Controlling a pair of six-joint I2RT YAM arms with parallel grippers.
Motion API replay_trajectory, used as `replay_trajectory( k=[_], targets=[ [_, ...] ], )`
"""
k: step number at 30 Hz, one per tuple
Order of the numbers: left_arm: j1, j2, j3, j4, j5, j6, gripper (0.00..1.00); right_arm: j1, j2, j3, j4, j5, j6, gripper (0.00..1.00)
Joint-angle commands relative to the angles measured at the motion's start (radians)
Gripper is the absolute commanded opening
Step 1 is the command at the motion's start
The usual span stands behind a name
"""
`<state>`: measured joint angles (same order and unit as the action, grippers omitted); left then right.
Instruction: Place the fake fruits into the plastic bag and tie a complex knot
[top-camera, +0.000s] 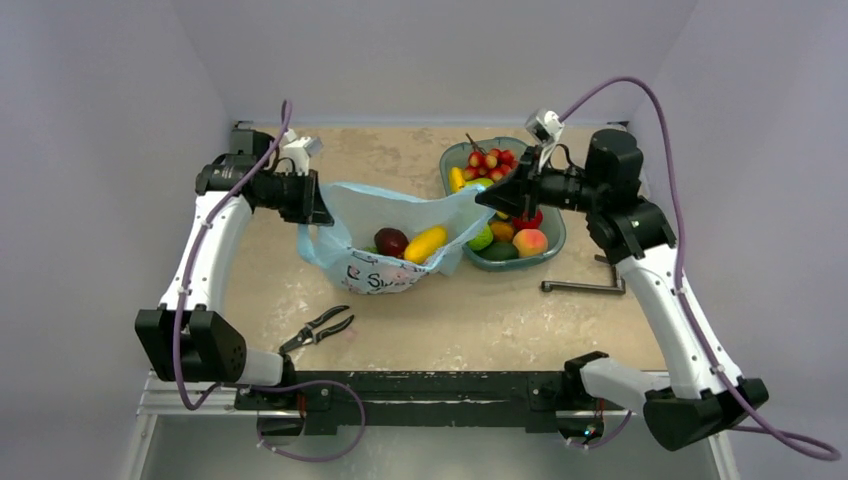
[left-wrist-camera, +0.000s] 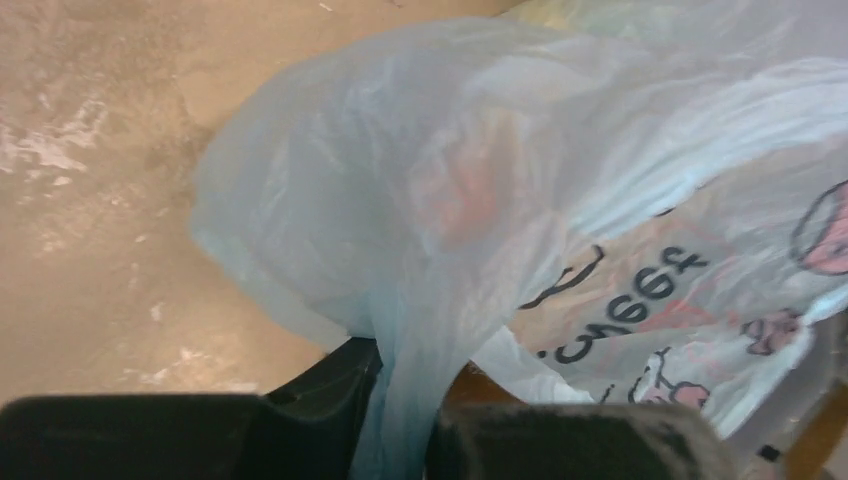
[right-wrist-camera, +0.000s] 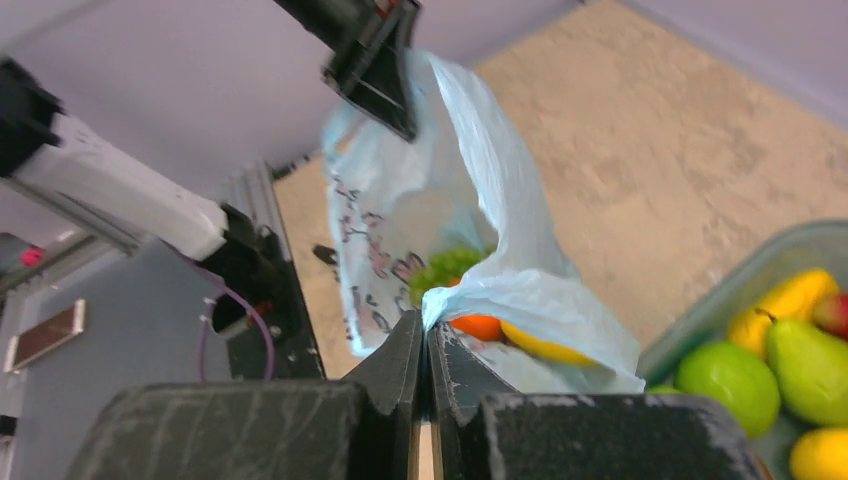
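One bench (top-camera: 520, 320), the plastic bag (top-camera: 385, 215) stretched across its middle, long axis left edge to right edge — left end effector (top-camera: 320, 207) and right end effector (top-camera: 488, 197) each pinch a rim end. Unbagged fake fruits (top-camera: 530, 242) sit nearest the right one, toward the far right corner.

The plastic bag (top-camera: 372, 215) sits at the centre of the table (top-camera: 480, 320), stretched between the left gripper (top-camera: 320, 208), which clamps its left edge, and the right gripper (top-camera: 487, 197), which clamps its right edge. Some fake fruits (top-camera: 425, 243) lie inside the bag. The dish (top-camera: 558, 238) stands just right of the bag and holds further fruits (top-camera: 529, 241). Pliers (top-camera: 318, 327) lie in front of the bag, to its left. An L-shaped tool (top-camera: 585, 287) lies in front of the dish, to the right.
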<state>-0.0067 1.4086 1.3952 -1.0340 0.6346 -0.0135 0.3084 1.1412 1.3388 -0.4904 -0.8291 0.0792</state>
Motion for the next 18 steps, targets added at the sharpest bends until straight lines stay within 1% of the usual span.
replay_trajectory(
  k=[1, 2, 4, 5, 6, 7, 8, 10, 11, 13, 14, 16, 18],
  targets=[
    [0.019, -0.069, 0.005, 0.003, -0.066, 0.261, 0.22, 0.015, -0.012, -0.025, 0.194, -0.118, 0.248, 0.00],
    [0.034, -0.086, 0.011, 0.008, -0.043, 0.288, 0.33, 0.021, -0.017, -0.046, 0.227, -0.115, 0.266, 0.00],
    [0.043, -0.126, 0.063, 0.015, 0.027, 0.324, 0.60, 0.036, -0.013, -0.070, 0.302, -0.115, 0.304, 0.00],
    [0.043, -0.158, 0.091, 0.048, 0.066, 0.316, 0.71, 0.043, -0.007, -0.070, 0.323, -0.113, 0.314, 0.00],
    [0.043, -0.194, 0.106, 0.103, 0.103, 0.290, 0.79, 0.050, 0.000, -0.064, 0.339, -0.112, 0.319, 0.00],
    [0.043, -0.232, 0.112, 0.181, 0.141, 0.253, 0.92, 0.057, 0.008, -0.055, 0.349, -0.109, 0.322, 0.00],
    [0.042, -0.275, 0.101, 0.275, 0.182, 0.182, 0.97, 0.063, 0.014, -0.048, 0.348, -0.105, 0.318, 0.00],
    [0.020, -0.319, 0.092, 0.449, 0.243, 0.066, 0.99, 0.073, 0.016, -0.043, 0.354, -0.092, 0.317, 0.00],
    [-0.040, -0.318, 0.115, 0.470, 0.212, 0.041, 1.00, 0.080, 0.014, -0.044, 0.362, -0.086, 0.321, 0.00],
    [-0.184, -0.293, 0.167, 0.427, 0.125, 0.059, 1.00, 0.101, 0.005, -0.057, 0.391, -0.060, 0.332, 0.00],
    [-0.249, -0.287, 0.167, 0.435, 0.099, 0.054, 1.00, 0.113, 0.000, -0.068, 0.417, -0.051, 0.342, 0.00],
    [-0.358, -0.285, 0.120, 0.536, 0.037, -0.005, 1.00, 0.138, -0.004, -0.073, 0.441, -0.021, 0.344, 0.00],
    [-0.447, -0.257, 0.105, 0.578, -0.010, -0.027, 1.00, 0.159, -0.005, -0.077, 0.464, 0.000, 0.346, 0.00]
  ],
)
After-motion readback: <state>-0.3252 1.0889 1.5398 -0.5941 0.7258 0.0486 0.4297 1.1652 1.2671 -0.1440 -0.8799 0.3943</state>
